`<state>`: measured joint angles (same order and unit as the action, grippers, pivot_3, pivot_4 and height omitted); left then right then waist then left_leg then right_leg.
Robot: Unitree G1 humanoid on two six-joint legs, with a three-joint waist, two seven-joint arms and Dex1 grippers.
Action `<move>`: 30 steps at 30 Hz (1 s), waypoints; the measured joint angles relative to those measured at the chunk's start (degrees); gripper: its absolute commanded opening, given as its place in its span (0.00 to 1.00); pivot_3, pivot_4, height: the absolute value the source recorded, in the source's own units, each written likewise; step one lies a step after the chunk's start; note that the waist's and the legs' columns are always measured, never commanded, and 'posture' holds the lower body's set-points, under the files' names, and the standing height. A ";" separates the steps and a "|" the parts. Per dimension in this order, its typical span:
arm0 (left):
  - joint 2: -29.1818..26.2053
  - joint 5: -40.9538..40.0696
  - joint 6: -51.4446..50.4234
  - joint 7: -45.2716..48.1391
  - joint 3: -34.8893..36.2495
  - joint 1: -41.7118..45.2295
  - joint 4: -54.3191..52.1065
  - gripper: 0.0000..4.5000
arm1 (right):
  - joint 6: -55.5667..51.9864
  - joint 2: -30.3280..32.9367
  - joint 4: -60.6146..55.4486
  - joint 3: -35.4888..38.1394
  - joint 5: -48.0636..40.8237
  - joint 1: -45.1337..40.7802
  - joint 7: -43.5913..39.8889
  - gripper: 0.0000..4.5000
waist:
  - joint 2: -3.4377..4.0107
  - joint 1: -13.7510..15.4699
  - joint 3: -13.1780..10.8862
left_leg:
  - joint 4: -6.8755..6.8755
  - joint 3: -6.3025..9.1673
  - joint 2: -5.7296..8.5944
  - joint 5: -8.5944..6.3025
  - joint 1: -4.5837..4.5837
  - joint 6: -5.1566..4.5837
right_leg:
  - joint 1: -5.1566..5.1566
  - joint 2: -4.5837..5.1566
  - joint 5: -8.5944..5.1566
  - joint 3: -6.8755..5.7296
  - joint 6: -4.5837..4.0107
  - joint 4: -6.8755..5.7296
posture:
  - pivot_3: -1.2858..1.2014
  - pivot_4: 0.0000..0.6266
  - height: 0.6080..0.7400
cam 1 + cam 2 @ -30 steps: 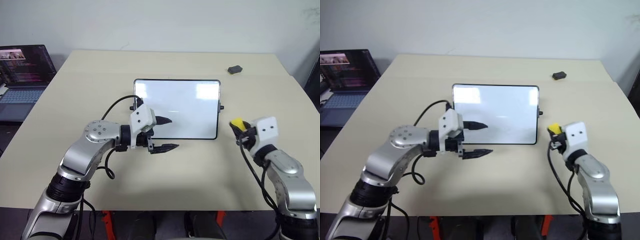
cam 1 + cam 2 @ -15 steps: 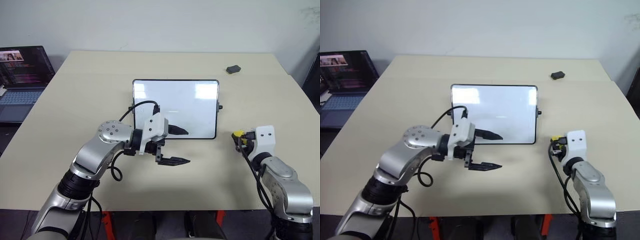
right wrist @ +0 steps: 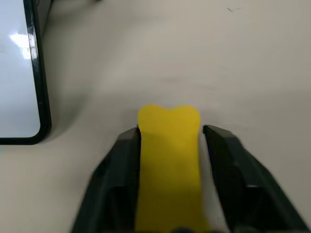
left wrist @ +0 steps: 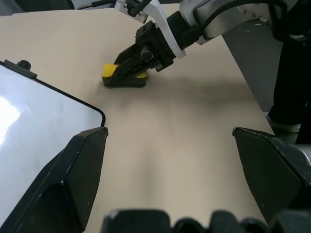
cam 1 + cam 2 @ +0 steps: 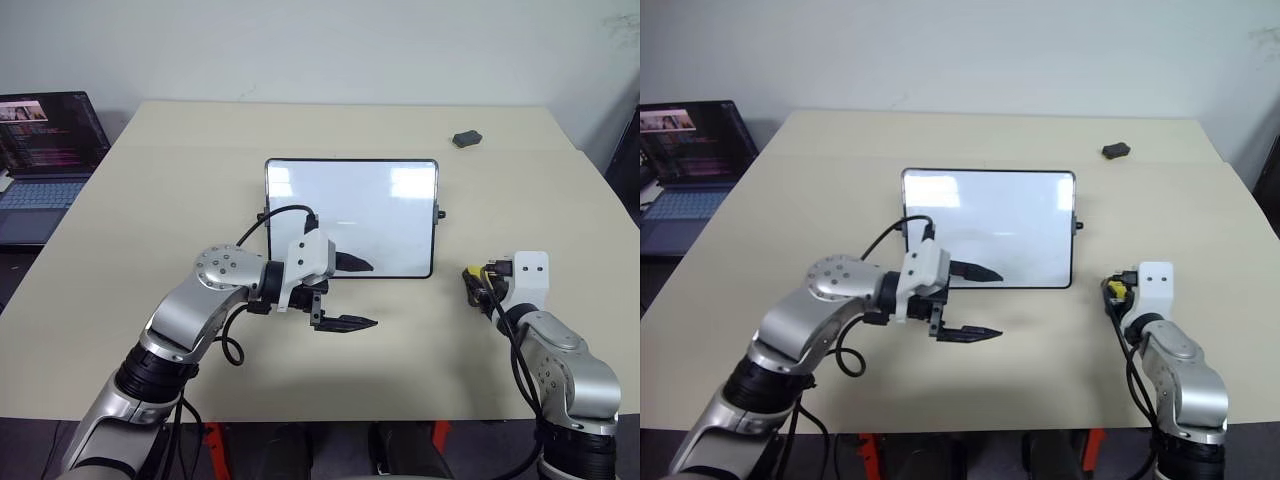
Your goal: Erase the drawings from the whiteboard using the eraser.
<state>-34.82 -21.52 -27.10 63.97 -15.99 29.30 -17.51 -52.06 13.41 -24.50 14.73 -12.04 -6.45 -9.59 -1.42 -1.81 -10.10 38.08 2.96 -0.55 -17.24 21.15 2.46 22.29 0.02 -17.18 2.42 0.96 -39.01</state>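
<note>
Resting: eraser (image 4: pixel 124 76) on table (image 5: pixel 150 200), between right gripper (image 3: pixel 170 141) fingers, just beside whiteboard (image 5: pixel 380 215) right edge
Right pincer: flanking eraser, slight gap one side, grip looks loosened
Left gripper (image 5: pixel 350 293): wide, empty, at board's near edge
Key relation: board at 10 o'clock from eraser; right arm nearer
Drawings: none visible
</note>
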 measured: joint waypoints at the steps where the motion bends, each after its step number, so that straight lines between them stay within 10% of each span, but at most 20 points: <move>1: 0.00 0.01 0.00 -0.18 0.00 -0.09 0.00 1.00 | 0.03 -0.07 0.10 -0.01 -0.14 -0.04 0.06 0.77 | 0.00 0.00 0.00 | 0.00 0.00 0.00 0.00 0.00 0.00 | 0.00 0.00 0.00 0.00 0.00 0.00 | 0.52 0.24 1.00; 4: 0.00 0.05 0.00 -0.64 0.00 -0.21 0.00 1.00 | 0.14 -0.09 0.24 -0.01 -0.50 -0.16 0.37 0.99 | 0.00 0.00 0.00 | 0.00 0.00 0.00 0.00 0.00 0.00 | 0.00 0.00 0.00 0.00 0.00 0.00 | 0.52 0.24 1.00; 18: 2.92 -1.20 -3.47 -14.77 12.18 -6.25 -0.44 1.00 | 8.06 -0.76 -5.88 -0.55 -1.30 0.48 1.46 0.99 | 0.03 -0.08 0.02 | -0.02 0.03 -0.04 -0.01 -0.01 0.00 | 0.01 0.01 -0.02 -0.01 0.02 0.00 | 0.52 0.24 1.00; 30: 17.65 0.02 -8.32 -41.96 20.94 -27.65 -14.37 1.00 | 38.26 -3.44 -7.58 -4.30 -3.87 21.31 -10.83 0.99 | 0.00 0.44 0.05 | 0.02 0.05 0.07 -0.04 -0.32 0.03 | -0.35 0.17 -0.05 -0.01 0.18 0.01 | 0.52 0.24 1.00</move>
<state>-17.17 -21.49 -35.43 22.01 4.95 1.64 -31.88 -13.80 9.97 -32.07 10.43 -15.90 14.86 -20.43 -1.42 -1.36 -10.06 38.11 3.00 -0.48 -17.28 20.83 2.50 21.94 0.19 -17.23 2.41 1.14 -39.01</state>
